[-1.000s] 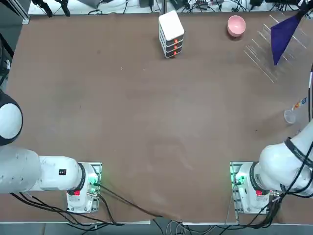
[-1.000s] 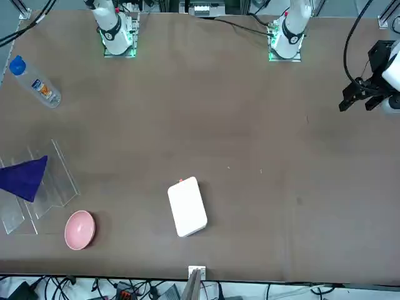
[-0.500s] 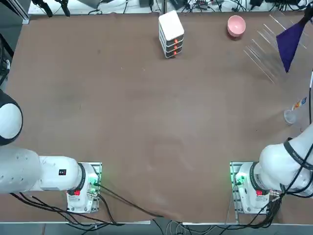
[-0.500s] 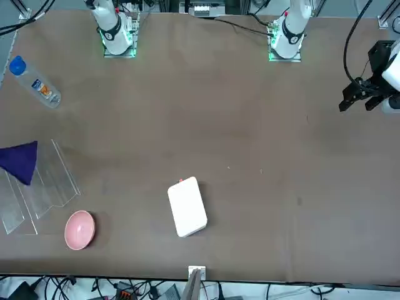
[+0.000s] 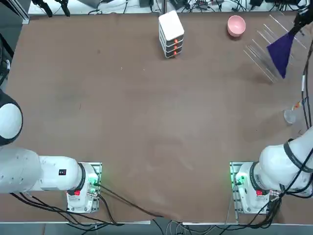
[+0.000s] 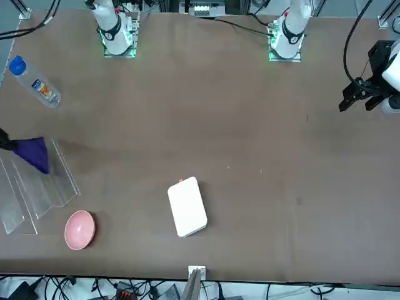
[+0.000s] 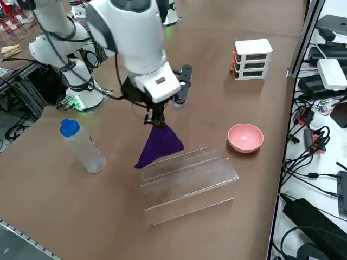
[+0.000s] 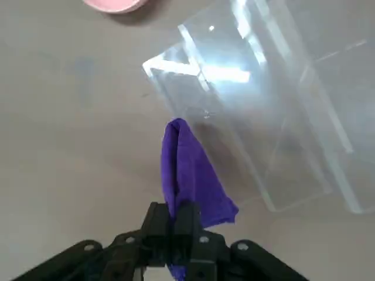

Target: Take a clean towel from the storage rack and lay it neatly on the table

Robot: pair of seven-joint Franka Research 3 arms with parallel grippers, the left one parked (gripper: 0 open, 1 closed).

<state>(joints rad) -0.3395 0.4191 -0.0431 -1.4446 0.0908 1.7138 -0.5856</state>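
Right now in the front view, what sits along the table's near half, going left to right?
Storage rack, with the towel hanging over it from the shut right tool → pink bowl → white box.

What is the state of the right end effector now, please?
Right end effector: shut on the towel, which hangs from it above the table, beside the storage rack.

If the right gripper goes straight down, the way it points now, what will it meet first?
Probably the table. The right gripper, jaws shut on the towel, hangs beside the storage rack's edge; the hanging towel would touch first. Depth is unclear, so the nearest rack rod may be hit.
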